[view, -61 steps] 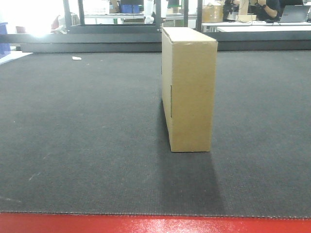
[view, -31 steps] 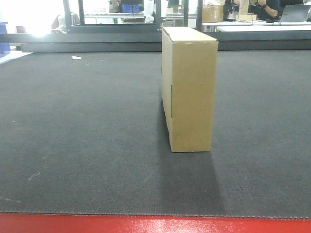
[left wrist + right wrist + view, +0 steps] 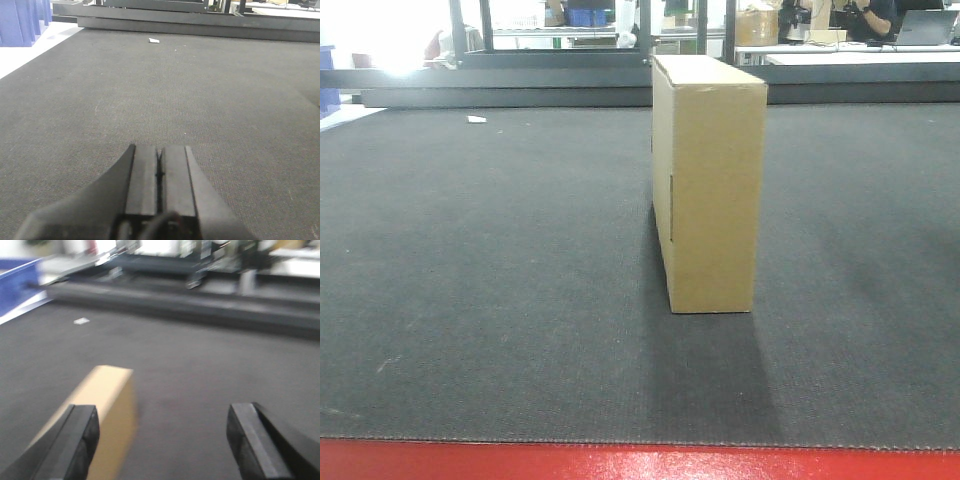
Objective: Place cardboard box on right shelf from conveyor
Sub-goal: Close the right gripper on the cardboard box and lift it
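Box: your cardboard box (image 3: 710,180) stands upright on its narrow base on the conveyor (image 3: 480,260), with a narrow face towards the front camera and a long shadow running towards the red strip (image 3: 620,462) at the near edge.
Box against the right hand: in the right wrist view, the box (image 3: 107,405) lies below and ahead of your right hand (image 3: 165,422). It sits well over to the left-finger side, and that finger covers its near corner. Bare belt fills the rest of the gap.
Right hand: it is spread wide, with the two dark fingers (image 3: 80,440) far apart at the bottom corners of the view and nothing held between them. This view is blurred, so you cannot read any fine detail on the box.
Left hand: your left hand (image 3: 159,167) is closed, with its two pads pressed together along a thin seam and nothing between them. It hangs low over the belt (image 3: 200,100).
Ahead of the left hand: there is open woven belt, with a small white scrap (image 3: 154,40) far ahead near the far edge and blue bins (image 3: 20,20) far off to its upper left.
Change from a second ago: in the front view the box stands on the same spot and faces the same way, and neither hand has come into that view.
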`<state>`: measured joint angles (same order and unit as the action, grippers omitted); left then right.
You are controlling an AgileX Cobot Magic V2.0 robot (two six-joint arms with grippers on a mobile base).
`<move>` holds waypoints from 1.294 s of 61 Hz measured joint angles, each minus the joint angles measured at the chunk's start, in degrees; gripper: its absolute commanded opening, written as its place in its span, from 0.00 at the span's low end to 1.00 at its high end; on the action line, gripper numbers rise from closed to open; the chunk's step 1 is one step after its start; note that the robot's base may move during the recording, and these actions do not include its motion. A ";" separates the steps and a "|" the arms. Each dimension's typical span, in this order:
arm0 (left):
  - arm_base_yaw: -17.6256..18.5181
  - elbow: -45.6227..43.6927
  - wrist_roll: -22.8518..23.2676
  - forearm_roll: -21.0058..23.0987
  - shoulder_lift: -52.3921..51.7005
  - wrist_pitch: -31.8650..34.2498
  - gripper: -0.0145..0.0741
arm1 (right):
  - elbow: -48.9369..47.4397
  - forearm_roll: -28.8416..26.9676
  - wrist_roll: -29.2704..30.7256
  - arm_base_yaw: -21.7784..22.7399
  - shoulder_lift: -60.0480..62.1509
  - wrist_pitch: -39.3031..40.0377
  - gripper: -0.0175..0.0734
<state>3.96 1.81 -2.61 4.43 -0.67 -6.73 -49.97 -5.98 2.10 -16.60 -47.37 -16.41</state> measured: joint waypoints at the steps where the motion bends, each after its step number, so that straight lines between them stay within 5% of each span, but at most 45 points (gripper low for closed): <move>1: 0.00 0.00 0.00 0.00 0.00 0.00 0.03 | -1.09 0.00 -0.55 -0.81 -0.91 -0.81 0.88; 13: 0.00 0.00 0.00 0.00 0.00 0.00 0.03 | -16.62 1.12 -7.03 -11.52 -15.96 -13.11 0.88; 23: 0.00 0.00 0.00 0.00 0.00 0.00 0.03 | -28.93 6.86 -19.03 -17.96 -28.65 -24.12 0.88; 40: 0.00 0.00 0.00 0.00 0.00 0.00 0.03 | -45.11 20.13 -37.98 -22.28 -45.46 -44.22 0.88; 79: 0.00 0.00 0.00 0.00 0.00 0.00 0.03 | -49.52 23.34 -41.92 -22.41 -56.50 -47.97 0.88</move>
<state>3.96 1.81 -2.61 4.43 -0.67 -6.73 -99.50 17.35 -39.82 -39.01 -103.86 -64.38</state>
